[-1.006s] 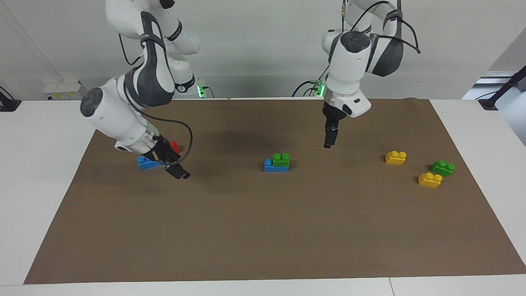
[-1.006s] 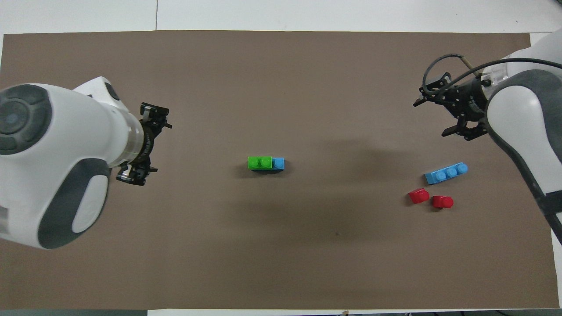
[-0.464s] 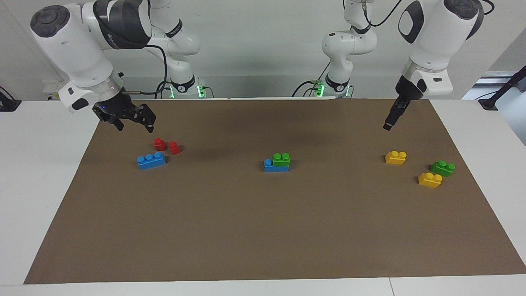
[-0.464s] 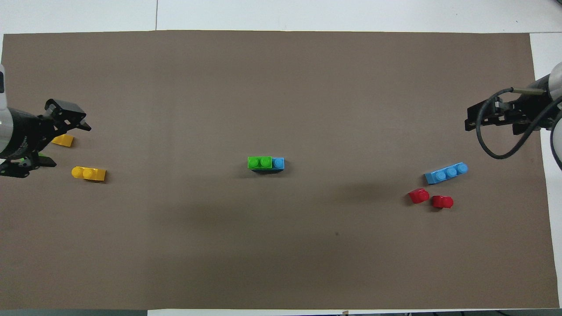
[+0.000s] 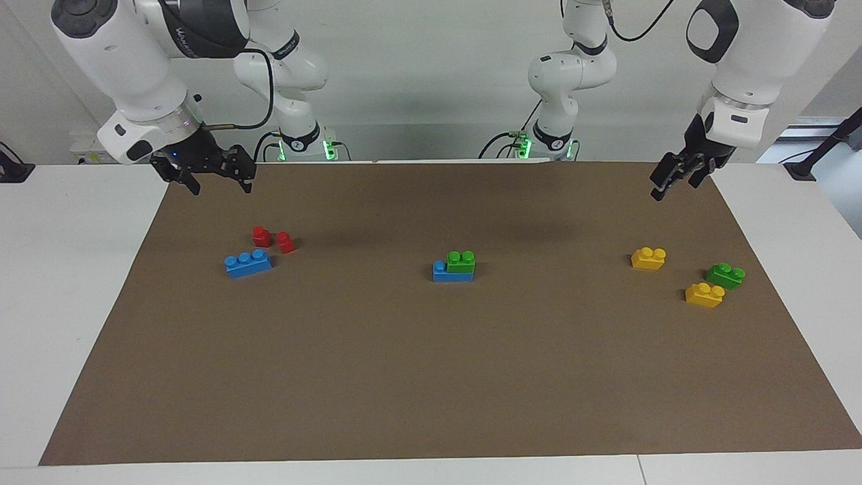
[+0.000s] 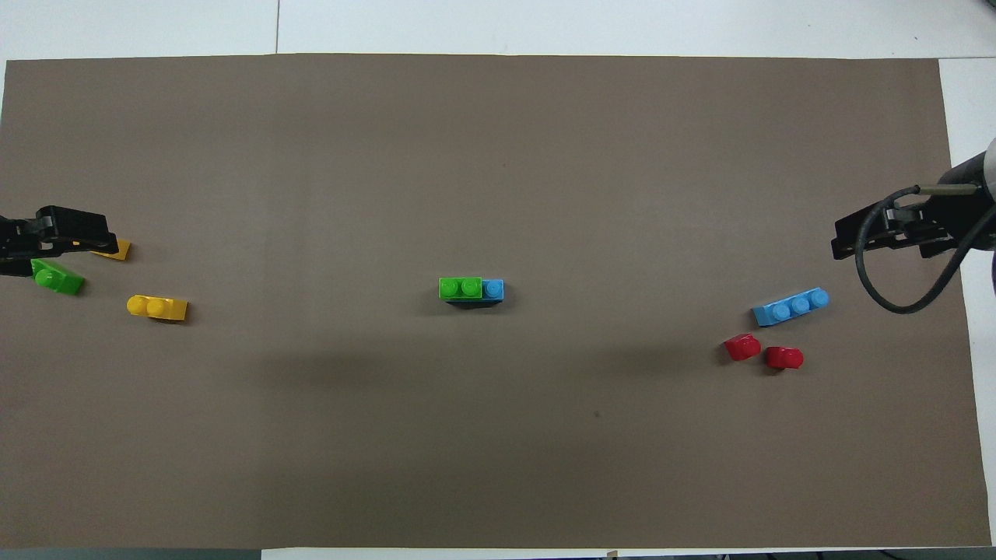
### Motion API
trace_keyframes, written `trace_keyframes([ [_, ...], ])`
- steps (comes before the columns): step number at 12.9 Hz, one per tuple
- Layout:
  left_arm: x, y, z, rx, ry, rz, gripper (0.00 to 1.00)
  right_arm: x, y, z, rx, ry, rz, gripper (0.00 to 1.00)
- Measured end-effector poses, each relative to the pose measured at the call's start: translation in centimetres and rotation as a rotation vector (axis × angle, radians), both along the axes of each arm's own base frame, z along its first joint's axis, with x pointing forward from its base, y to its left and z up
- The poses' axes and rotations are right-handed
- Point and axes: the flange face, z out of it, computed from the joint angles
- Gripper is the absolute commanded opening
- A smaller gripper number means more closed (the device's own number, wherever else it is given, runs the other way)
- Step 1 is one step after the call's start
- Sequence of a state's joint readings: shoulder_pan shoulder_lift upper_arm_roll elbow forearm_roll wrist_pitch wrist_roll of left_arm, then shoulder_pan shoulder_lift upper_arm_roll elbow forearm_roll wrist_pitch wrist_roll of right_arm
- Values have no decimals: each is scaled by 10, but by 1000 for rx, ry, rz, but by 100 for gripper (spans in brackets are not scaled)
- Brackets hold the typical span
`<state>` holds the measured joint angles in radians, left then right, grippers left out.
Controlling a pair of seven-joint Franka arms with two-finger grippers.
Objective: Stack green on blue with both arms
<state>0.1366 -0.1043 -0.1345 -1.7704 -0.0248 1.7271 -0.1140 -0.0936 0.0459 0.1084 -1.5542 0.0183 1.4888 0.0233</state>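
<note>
The bright-green two-stud brick (image 5: 460, 261) sits on one end of a blue three-stud brick (image 5: 442, 273) in the middle of the brown mat, leaving one blue stud bare. The pair also shows in the overhead view, green (image 6: 460, 288) on blue (image 6: 493, 290). My left gripper (image 5: 673, 185) is open and empty, up in the air over the mat's edge at the left arm's end. My right gripper (image 5: 215, 183) is open and empty over the mat's edge at the right arm's end. Neither touches the stack.
A second blue brick (image 5: 248, 263) and two red pieces (image 5: 261, 236) lie toward the right arm's end. Two yellow bricks (image 5: 648, 258) (image 5: 704, 294) and a darker green brick (image 5: 725, 275) lie toward the left arm's end. White table (image 5: 67, 269) surrounds the mat.
Both grippers have risen and drawn away from the middle toward their own ends of the table. The green-on-blue stack has not moved.
</note>
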Motion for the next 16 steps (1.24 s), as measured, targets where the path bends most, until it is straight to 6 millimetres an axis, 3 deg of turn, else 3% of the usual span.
trace_keyframes([
  [3, -6, -3, 5, 6, 46, -121, 100, 0, -1, -1, 1, -1, 8, 100],
  [7, -17, -9, 22, 4, 111, -152, 100, 0, -1, -3, 0, 2, 9, 100],
  [16, -15, -9, 18, 1, 132, -156, 100, 4, -1, -2, -23, -25, 13, 100],
])
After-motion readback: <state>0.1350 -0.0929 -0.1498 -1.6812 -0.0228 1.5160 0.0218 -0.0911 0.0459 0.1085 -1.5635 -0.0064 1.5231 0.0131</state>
